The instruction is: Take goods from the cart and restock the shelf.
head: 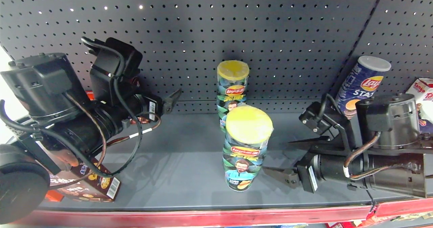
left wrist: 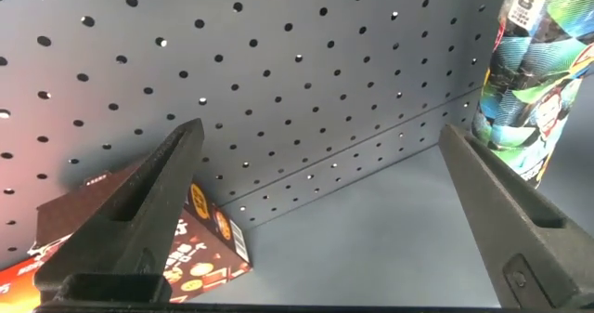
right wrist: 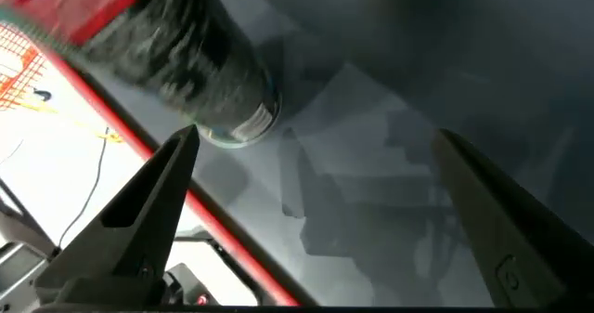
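On the shelf (head: 176, 160): 2 yellow-lidded cans, the front can (head: 248, 150) lined up before the rear can (head: 232, 86); I judge this keeps the row faced.
Right claw (head: 287, 157): wide open, empty, just beside the front can.
Left claw (left wrist: 316, 211): wide open, empty, well apart from both cans.
Hidden: my arms cover the base of the blue can (head: 363, 82) and part of the cookie box (head: 88, 184).

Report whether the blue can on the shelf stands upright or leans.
Upright: the blue can only looks tilted from the head camera's angle.

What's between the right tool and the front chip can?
Nothing: head view shows only bare shelf between right tool and front chip can.
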Available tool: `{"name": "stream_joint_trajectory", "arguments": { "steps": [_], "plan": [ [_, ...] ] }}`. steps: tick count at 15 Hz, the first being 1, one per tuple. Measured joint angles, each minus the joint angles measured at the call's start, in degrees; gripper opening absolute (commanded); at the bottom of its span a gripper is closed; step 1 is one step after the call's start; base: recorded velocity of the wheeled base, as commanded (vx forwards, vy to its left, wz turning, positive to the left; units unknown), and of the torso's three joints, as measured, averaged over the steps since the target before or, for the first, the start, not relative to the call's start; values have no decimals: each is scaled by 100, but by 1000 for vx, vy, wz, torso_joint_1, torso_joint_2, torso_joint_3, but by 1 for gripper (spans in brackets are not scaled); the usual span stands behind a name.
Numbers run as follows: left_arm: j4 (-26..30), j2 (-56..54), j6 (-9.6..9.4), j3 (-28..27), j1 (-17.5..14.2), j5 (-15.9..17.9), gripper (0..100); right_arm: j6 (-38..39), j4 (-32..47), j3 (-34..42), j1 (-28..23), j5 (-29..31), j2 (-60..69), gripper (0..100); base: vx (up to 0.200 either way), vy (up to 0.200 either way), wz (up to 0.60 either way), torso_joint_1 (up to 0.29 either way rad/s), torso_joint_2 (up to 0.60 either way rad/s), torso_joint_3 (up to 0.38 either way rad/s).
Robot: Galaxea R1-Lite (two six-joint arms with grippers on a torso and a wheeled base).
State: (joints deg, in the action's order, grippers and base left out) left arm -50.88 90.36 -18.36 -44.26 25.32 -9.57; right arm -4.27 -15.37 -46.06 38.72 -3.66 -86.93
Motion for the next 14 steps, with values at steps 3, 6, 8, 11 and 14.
{"name": "stream_joint_trajectory", "arguments": {
  "steps": [3, 6, 8, 11, 14],
  "plan": [
    [2, 10, 0, -2, 0, -2, 100, -2, -11, -121, -16, 0, -194, 100, 0, 0, 0, 0, 0, 0],
    [2, 16, 0, -9, 0, -2, 100, -9, -17, -173, -16, 0, -308, 100, 0, 0, 0, 0, 0, 0],
    [2, 18, 0, -11, 0, 0, 100, -11, -17, -215, -16, -6, -343, 100, 0, 0, 0, 0, 0, 0],
    [0, 22, 0, -6, 0, -2, 100, -20, -79, -280, -16, -9, -417, 100, 0, 0, 0, 0, 0, 0],
    [0, -15, -4, 77, -7, 11, 100, -13, -110, -306, -44, 7, -406, 100, 0, 0, 0, 0, 0, 0]
  ]
}}
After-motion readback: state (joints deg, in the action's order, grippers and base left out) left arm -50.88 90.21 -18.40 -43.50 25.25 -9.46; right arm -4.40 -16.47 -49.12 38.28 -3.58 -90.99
